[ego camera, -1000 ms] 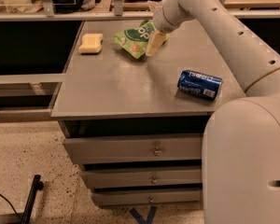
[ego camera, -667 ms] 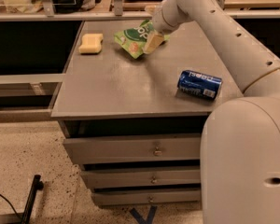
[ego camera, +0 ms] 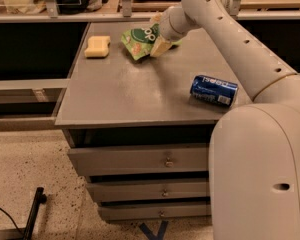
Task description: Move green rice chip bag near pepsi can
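Item: green rice chip bag (ego camera: pixel 139 39). Far part of the worktop (ego camera: pixel 125 94), about mid-width, tilted, logo facing the camera.
Gripper (ego camera: pixel 158 46): at the bag's right edge, jaws still open but closing on the bag, one cream finger showing in front of the foil.
Arm (ego camera: pixel 225 29): reaches in from the right, over the far right of the worktop.
Pepsi can (ego camera: pixel 214 90): on its side, near right part of the worktop, well apart from the bag.
Pale yellow sponge (ego camera: pixel 97 46): far left, near the bag but not touching it.
Drawers (ego camera: pixel 140 159): three, under the worktop.
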